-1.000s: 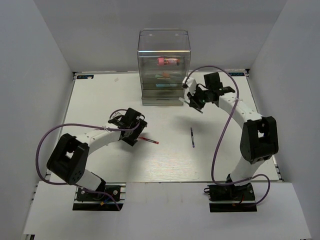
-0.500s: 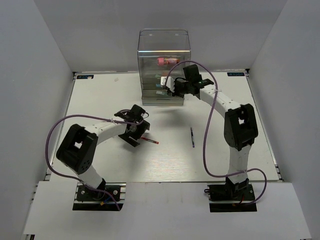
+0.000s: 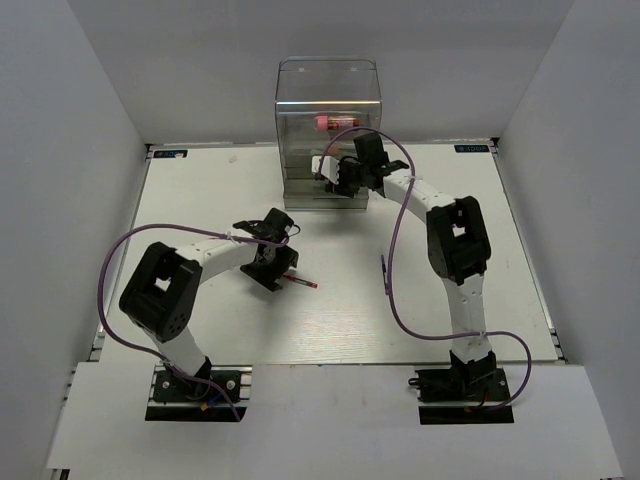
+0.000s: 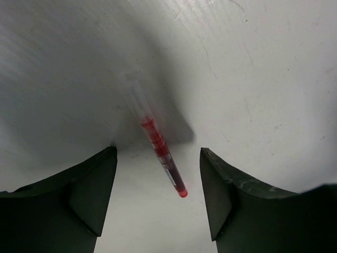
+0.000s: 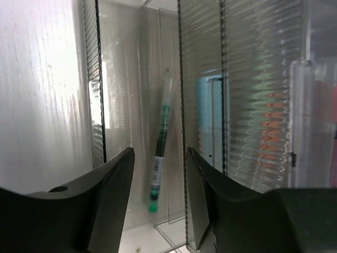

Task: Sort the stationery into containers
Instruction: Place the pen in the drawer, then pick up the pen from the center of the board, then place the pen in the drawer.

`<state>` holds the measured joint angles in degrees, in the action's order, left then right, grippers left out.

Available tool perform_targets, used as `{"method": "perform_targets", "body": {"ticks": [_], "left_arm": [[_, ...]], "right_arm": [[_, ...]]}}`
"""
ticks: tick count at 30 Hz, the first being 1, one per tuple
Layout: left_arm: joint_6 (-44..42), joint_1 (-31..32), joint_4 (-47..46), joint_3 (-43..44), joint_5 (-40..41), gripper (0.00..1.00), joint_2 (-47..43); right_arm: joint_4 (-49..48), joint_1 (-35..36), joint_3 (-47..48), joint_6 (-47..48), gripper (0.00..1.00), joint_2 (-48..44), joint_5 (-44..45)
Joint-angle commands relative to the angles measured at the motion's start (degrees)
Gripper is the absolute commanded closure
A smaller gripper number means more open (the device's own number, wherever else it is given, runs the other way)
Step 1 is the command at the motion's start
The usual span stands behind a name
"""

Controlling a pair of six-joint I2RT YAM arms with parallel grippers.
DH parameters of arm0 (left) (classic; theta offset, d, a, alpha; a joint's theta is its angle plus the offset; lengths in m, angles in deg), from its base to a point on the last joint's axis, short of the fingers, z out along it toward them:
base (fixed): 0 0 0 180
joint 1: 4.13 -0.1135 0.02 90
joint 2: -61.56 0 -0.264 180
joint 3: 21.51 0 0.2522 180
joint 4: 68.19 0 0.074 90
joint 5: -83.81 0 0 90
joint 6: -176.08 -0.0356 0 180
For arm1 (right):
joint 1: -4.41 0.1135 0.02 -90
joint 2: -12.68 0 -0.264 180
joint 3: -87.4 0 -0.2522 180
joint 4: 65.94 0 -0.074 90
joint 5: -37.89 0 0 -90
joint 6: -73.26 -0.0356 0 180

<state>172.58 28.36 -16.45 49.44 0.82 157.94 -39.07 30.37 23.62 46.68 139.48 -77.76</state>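
Note:
A thin red pen (image 4: 158, 147) lies flat on the white table, its red end (image 3: 303, 284) sticking out to the right of my left gripper (image 3: 279, 270). That gripper (image 4: 158, 182) hangs low over it, open, its fingers (image 4: 89, 184) either side and clear of the pen. My right gripper (image 3: 328, 172) is at the front of the clear cabinet (image 3: 328, 75). It is open (image 5: 159, 154), and a green pen (image 5: 163, 121) lies free inside a drawer (image 5: 137, 79) between and beyond its fingers. A pink marker (image 3: 335, 122) rests in an upper drawer.
A thin dark pen (image 3: 383, 264) lies on the table right of centre, partly crossed by the right arm's purple cable (image 3: 392, 215). Light-blue (image 5: 202, 121) and orange (image 5: 274, 113) shapes show through the ribbed drawer fronts. White walls close in the table on three sides.
My right arm swung left to the cabinet front, and its jaws opened, leaving the green pen in a drawer. My left gripper settled over the red pen and its jaws narrowed a little.

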Motion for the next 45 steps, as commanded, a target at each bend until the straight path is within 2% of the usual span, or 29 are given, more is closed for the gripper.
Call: {"method": "perform_targets", "body": {"ticks": [1,4,9,10,12,13,14,15,20,21,23,24,25,28,31,36,40,42,45], "left_arm": [[0.2,0.3,1.4,1.5,-0.1,0.27,0.6],[0.2,0.3,1.4,2.0,-0.1,0.34,1.1],[0.2,0.3,0.8,2.6,-1.3,0.48,3.3],[0.2,0.3,0.8,2.6,-1.8,0.56,4.0],[0.2,0.3,0.8,2.6,-2.3,0.63,4.0],[0.2,0.3,0.8,2.6,-2.3,0.69,4.7],[0.2,0.3,0.8,2.6,-2.3,0.72,4.7],[0.2,0.3,0.8,3.3,-2.9,0.75,5.3],[-1.1,0.3,-1.6,3.3,-2.9,0.91,3.7],[-2.1,0.3,-2.2,3.3,-2.9,0.93,2.9],[-3.2,0.3,-5.2,3.3,-2.9,0.97,1.4],[-3.8,0.3,-6.8,3.3,-2.9,0.97,-0.2],[-5.4,0.3,-11.2,3.3,-2.9,0.99,-0.8],[-5.9,-0.2,-17.3,4.5,-4.9,1.00,-1.5],[-5.9,-0.2,-18.6,9.2,-2.8,1.00,-0.9],[-4.8,-0.2,-22.6,17.4,-1.6,1.00,3.2],[-0.6,-0.8,-23.3,23.0,1.6,1.00,9.3],[2.9,-0.8,-23.8,25.4,2.9,1.00,11.1],[7.3,-0.8,-22.3,28.5,5.1,1.00,14.4]], "right_arm": [[-2.9,0.0,0.3,-3.5,0.49,-3.7,-1.5],[-4.5,-0.1,-4.8,-5.7,0.46,-9.6,-3.4],[-8.1,-0.6,-15.0,-16.6,0.43,-17.9,-4.3],[-8.4,-0.7,-16.4,-18.9,0.43,-19.2,-4.1],[-11.1,-0.9,-22.6,-22.0,0.10,-24.4,-1.8],[-12.3,-0.9,-26.6,-26.1,0.10,-28.3,3.4],[-16.8,-1.1,-29.9,-30.1,0.10,-29.7,4.1],[-17.4,-1.2,-32.6,-32.9,0.10,-30.9,5.3],[-15.0,-3.2,-38.9,-39.1,0.10,-39.1,7.5],[-14.7,-4.1,-42.0,-40.5,0.11,-39.9,7.0],[-14.3,-4.6,-45.5,-42.2,0.29,-43.2,7.0],[-13.2,-5.3,-46.5,-43.2,0.41,-44.4,7.1],[-13.2,-5.6,-48.2,-44.4,0.66,-44.8,7.0],[-9.1,-6.4,-52.7,-46.7,0.95,-46.6,6.3],[-8.7,-6.7,-56.5,-47.3,0.95,-48.7,6.0],[-10.2,-6.6,-59.6,-47.3,0.78,-51.3,8.9],[-9.9,-6.7,-60.7,-47.3,0.69,-52.0,9.3],[-9.9,-6.7,-61.3,-47.5,0.60,-52.4,9.5],[-9.5,-6.6,-62.0,-48.0,0.55,-53.1,9.2]]}}
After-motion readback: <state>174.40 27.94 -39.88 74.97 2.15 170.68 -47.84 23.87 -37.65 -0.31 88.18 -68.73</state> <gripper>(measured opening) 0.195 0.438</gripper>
